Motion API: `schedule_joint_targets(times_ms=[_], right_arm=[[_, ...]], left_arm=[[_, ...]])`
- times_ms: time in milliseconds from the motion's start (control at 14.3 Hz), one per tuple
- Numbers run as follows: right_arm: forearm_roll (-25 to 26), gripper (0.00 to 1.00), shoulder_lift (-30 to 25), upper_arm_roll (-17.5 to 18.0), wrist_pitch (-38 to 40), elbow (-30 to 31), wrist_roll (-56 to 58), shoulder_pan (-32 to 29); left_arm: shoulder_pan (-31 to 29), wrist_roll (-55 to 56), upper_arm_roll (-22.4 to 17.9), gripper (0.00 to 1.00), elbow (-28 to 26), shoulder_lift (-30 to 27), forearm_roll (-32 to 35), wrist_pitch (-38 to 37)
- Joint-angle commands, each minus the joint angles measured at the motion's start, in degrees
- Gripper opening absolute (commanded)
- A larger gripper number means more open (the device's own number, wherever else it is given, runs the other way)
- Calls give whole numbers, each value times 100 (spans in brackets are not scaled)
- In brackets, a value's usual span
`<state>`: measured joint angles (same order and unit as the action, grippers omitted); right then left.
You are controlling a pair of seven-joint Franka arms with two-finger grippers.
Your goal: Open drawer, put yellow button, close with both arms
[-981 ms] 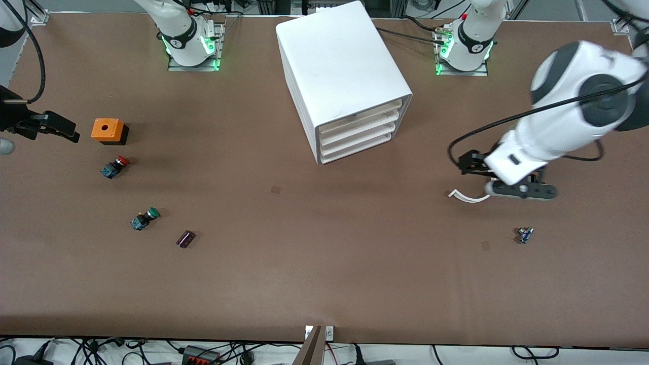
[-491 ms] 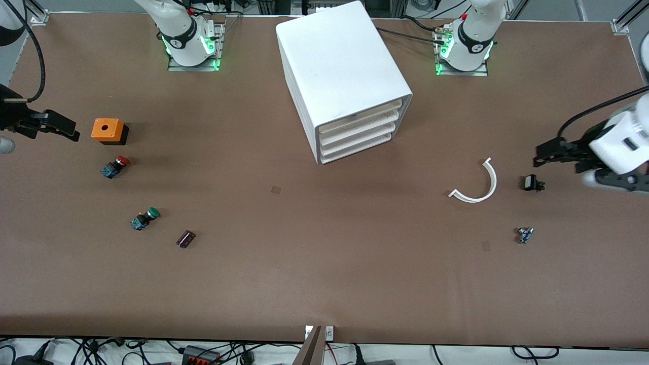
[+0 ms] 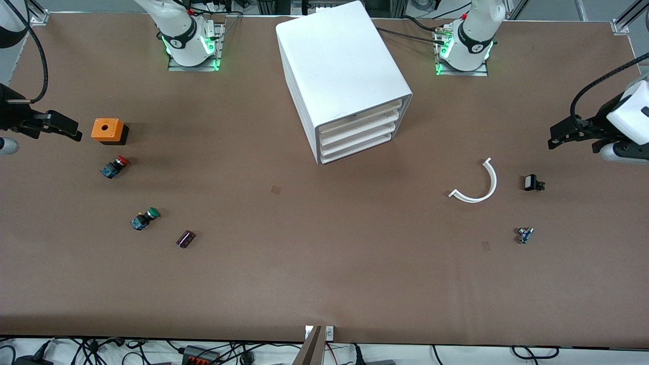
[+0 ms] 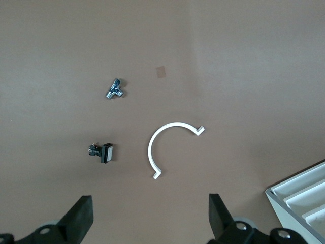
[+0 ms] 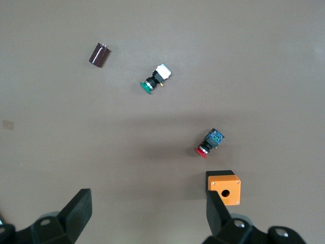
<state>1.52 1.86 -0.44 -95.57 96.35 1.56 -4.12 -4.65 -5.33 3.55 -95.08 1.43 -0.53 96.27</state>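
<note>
Four drawers [image 3: 357,133] sit in the white cabinet [image 3: 339,66] in the middle of the table [image 3: 324,284], and all four look shut. The yellow button does not show in any view. Only a red switch, a green switch and a small dark brown cylinder lie near the right arm's end, close to an orange box [image 3: 107,130].

The left gripper [image 3: 563,136] hangs over the left arm's end of the table. In its wrist view its fingers [image 4: 81,216] stand wide apart and hold nothing. The right gripper [image 3: 61,128] hangs over the right arm's end, beside the orange box. Its fingers [image 5: 76,211] are also apart and empty.

With the drawers shut and the button out of sight, the job may be done already, or it may not have begun. The pictures cannot say which. If it has not begun, an arm must first pull a drawer out, and the button must be found.

Earlier the left arm was over the white curved piece [image 3: 476,185]. Now it has swung away to the table's end, so the small black part [image 3: 531,182] beside the curved piece shows. The right gripper has hardly moved. Nothing on the table has shifted.
</note>
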Motion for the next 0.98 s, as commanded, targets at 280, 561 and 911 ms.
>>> schedule_joint_targets(times_ms=[280, 561, 911], right_arm=[[-56, 100, -151, 35, -59, 165, 72, -28], [-56, 100, -142, 35, -93, 165, 72, -19], [-56, 100, -142, 35, -94, 165, 125, -19]], left_arm=[[96, -152, -109, 100, -538, -450, -96, 181], [123, -126, -118, 100, -520, -433, -123, 190], [123, -117, -109, 100, -520, -433, -123, 181]])
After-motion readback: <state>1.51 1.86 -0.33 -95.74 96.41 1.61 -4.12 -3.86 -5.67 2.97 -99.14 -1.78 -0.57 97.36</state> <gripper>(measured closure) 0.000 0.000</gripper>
